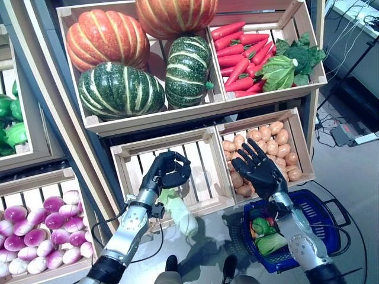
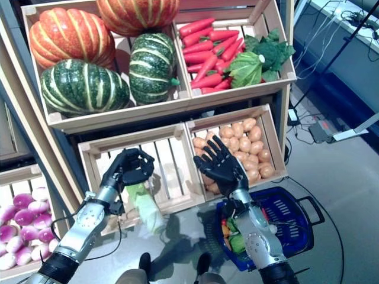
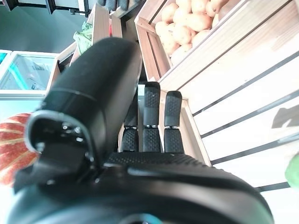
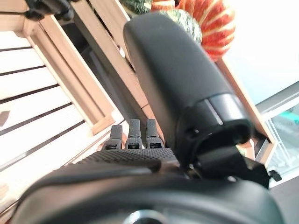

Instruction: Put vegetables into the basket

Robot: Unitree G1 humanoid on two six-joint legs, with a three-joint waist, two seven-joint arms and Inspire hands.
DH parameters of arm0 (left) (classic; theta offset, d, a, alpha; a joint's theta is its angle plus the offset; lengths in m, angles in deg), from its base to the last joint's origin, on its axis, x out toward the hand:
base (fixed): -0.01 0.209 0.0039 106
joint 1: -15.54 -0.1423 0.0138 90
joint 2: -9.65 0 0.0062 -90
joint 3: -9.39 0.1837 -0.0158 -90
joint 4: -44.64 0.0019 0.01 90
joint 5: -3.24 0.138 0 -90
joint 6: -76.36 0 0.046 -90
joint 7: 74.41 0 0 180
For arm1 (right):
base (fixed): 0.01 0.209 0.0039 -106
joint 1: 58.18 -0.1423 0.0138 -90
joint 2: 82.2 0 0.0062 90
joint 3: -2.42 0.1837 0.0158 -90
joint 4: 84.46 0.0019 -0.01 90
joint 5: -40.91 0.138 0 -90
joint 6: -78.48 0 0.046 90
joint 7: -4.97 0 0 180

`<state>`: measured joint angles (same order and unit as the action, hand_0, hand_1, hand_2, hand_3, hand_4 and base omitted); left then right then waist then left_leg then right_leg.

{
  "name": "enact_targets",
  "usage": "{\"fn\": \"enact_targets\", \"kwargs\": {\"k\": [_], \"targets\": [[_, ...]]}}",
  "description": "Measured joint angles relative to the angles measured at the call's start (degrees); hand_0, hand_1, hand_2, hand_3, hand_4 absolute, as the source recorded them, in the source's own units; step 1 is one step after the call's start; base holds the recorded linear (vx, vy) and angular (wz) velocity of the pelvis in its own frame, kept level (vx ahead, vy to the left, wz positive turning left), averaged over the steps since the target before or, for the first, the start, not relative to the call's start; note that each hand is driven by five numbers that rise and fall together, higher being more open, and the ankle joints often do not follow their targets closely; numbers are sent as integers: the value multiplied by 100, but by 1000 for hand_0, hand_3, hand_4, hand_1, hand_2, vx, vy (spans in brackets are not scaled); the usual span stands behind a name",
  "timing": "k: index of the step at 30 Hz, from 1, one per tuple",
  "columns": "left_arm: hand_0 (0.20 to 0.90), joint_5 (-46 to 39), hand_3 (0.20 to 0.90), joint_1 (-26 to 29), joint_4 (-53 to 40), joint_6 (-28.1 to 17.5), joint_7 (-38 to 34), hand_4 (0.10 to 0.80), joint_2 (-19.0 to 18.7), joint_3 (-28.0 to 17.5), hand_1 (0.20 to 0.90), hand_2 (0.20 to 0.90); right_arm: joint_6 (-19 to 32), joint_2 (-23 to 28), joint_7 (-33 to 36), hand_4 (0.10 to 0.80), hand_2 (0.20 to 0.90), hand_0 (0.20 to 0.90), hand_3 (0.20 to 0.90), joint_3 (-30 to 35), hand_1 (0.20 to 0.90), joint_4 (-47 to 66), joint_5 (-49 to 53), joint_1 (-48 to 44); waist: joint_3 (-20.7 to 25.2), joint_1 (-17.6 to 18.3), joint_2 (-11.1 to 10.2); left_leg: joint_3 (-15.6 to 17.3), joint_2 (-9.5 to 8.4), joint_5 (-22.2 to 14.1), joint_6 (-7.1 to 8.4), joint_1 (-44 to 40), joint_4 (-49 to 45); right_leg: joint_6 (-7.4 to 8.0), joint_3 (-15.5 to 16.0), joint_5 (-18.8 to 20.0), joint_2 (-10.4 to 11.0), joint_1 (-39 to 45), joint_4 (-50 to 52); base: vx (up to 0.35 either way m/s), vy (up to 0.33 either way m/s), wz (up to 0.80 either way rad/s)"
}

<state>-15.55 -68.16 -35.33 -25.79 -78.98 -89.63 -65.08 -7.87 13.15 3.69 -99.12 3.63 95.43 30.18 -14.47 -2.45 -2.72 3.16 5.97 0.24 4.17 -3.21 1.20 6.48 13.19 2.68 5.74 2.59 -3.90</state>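
My left hand [image 1: 167,171] hovers over the slatted wooden crate [image 1: 204,155] with its fingers curled and nothing in them; it also shows in the left wrist view [image 3: 149,135]. A long white radish with a green top [image 1: 180,213] lies at that crate's front edge, under my left wrist. My right hand [image 1: 260,170] is open with fingers spread, above the far rim of the blue basket [image 1: 323,228] and in front of the potato crate [image 1: 278,142]. The basket stands on the floor and holds a pale green leafy vegetable [image 1: 271,242] and small green and red ones [image 1: 262,226].
The wooden stand rises behind both hands, with upper crates [image 1: 195,112] overhanging the lower ones. A crate of purple-white round vegetables [image 1: 41,228] is at the lower left. Grey floor lies right of the basket, with cables and a power box [image 1: 340,133] further back.
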Motion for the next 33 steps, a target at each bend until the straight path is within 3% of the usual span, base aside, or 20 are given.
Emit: {"fn": "enact_targets", "kwargs": {"k": [1,5,8,12,14,19,25,28,33], "targets": [[900,3,900,0,0,1,-1,800,0,-17,900,900,0,-9,2,800,900,900,900,0,900,-3,0,38,0,5,0,4,0,0,-1,0,4,0,-3,0,0,-3,0,0,0,0],[900,524,900,-11,-51,4,-18,800,-64,-41,900,900,0,-12,4,800,900,900,900,5,900,-4,-1,177,8,17,-11,15,1,10,-5,-19,39,1,-9,0,-2,-4,-5,0,0,0],[900,1226,900,-167,-314,6,6,800,-333,-124,900,900,0,-11,4,800,900,900,900,50,900,-4,0,294,18,50,-28,21,2,15,-6,-22,64,2,-14,1,-3,-9,-20,0,0,0],[900,2525,900,-264,-584,5,211,800,-1416,-291,900,900,0,70,3,800,900,900,900,402,900,-16,56,575,24,97,-9,30,-1,20,-6,-13,87,13,-19,8,-1,-18,-58,-44,53,-1],[900,3164,900,-358,-744,2,321,800,-2229,-382,900,900,0,202,2,800,900,900,900,529,900,-20,85,692,34,146,7,40,-5,21,-6,22,95,17,-29,13,4,-59,-67,-50,82,-3],[900,4148,900,-361,-880,6,605,800,-3171,-478,900,900,-1,541,1,800,900,900,900,697,900,-144,381,822,89,175,263,40,-63,47,-40,174,108,49,-35,42,58,-212,-79,-65,87,0],[900,5223,900,-346,-1379,-39,1197,800,-3691,-455,900,900,0,762,-1,800,900,900,900,695,900,-362,454,819,-78,229,609,31,-97,78,-48,289,105,63,-21,53,91,-315,-86,-54,26,2],[900,5538,900,-297,-1419,-167,1382,800,-3806,-416,900,900,1,791,-1,800,900,900,900,694,900,-487,478,784,-109,310,667,32,-100,87,-42,387,86,62,-1,54,94,-396,-81,-64,-11,3],[900,6168,900,364,-1438,-423,1559,800,-4024,109,900,900,30,959,-4,800,900,900,900,672,900,-619,506,691,-317,362,759,43,-108,88,-41,635,-28,54,-8,97,106,-633,-32,-88,-25,-2]]}}
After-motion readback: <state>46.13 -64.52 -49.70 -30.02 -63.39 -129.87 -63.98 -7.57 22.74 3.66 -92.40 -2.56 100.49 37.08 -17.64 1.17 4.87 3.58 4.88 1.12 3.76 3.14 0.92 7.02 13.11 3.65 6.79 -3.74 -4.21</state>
